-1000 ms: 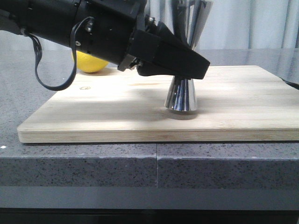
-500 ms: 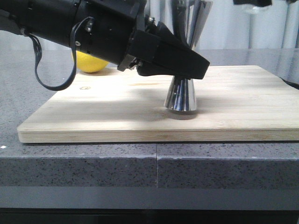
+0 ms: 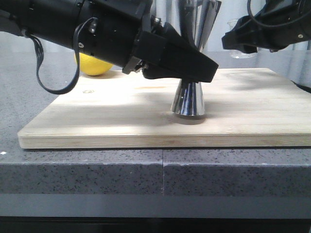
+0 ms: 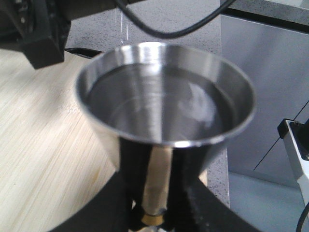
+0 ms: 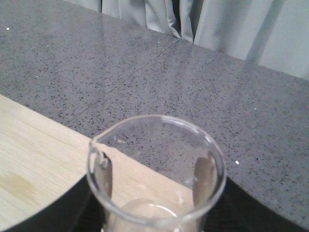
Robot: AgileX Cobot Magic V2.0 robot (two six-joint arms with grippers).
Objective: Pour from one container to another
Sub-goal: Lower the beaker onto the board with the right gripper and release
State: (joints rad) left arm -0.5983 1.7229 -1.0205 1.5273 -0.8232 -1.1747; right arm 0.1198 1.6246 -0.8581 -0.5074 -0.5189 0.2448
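The steel jigger (image 3: 188,99) stands upright on the wooden board (image 3: 121,116). My left gripper (image 3: 199,65) is shut on its narrow waist. In the left wrist view the jigger's upper cup (image 4: 164,96) fills the frame and seems to hold clear liquid; the gold band (image 4: 154,220) shows between the fingers of the left gripper (image 4: 154,215). My right gripper (image 3: 245,41) hangs at the upper right, above the board's far right part, shut on the glass beaker (image 3: 240,53). In the right wrist view the beaker (image 5: 157,159) is upright and looks nearly empty inside the right gripper (image 5: 154,220).
A yellow lemon (image 3: 95,65) lies behind the left arm at the board's back left. The board rests on a grey speckled counter (image 3: 97,170) whose front edge is close. Grey curtains hang at the back.
My right gripper with the beaker has come down into the front view at the upper right. The left arm and the jigger have stayed still.
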